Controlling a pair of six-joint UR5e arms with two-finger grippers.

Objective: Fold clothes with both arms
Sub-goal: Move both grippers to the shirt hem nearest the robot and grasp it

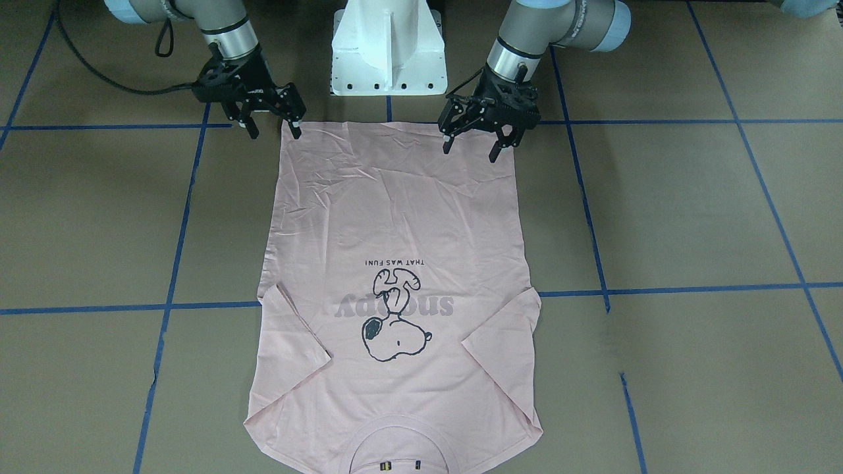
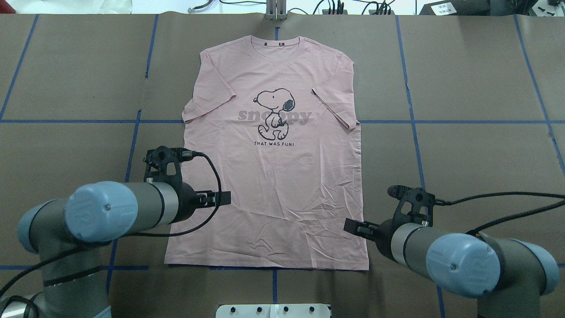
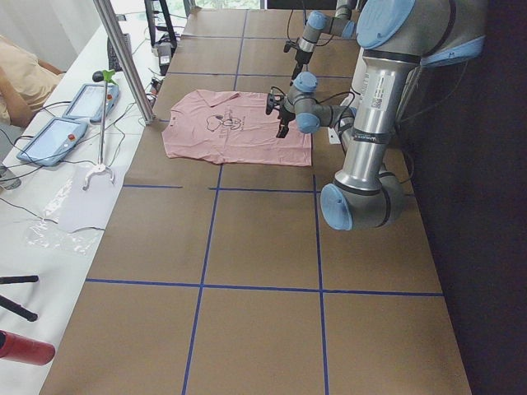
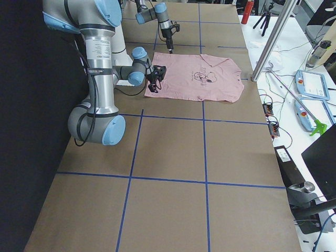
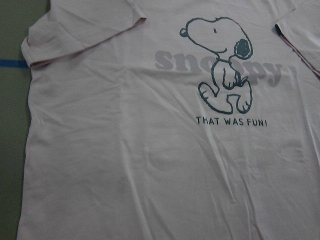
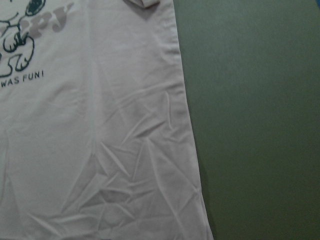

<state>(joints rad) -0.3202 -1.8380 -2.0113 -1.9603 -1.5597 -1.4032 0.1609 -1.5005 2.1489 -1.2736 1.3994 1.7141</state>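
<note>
The pale pink cotton T-shirt (image 1: 395, 217) with the cartoon-dog print lies flat, print up, on the brown tabletop (image 1: 691, 210). Its hem is nearest the white pedestal base (image 1: 388, 46) and its collar farthest from it. My left end effector (image 1: 471, 150) and right end effector (image 1: 275, 131) hang either side of that pedestal, above the hem corners, jaws spread wide, holding nothing. The risk, as I judge it: I pinch only the top layer, or lift unevenly, and the creased hem skews and bunches.
</note>
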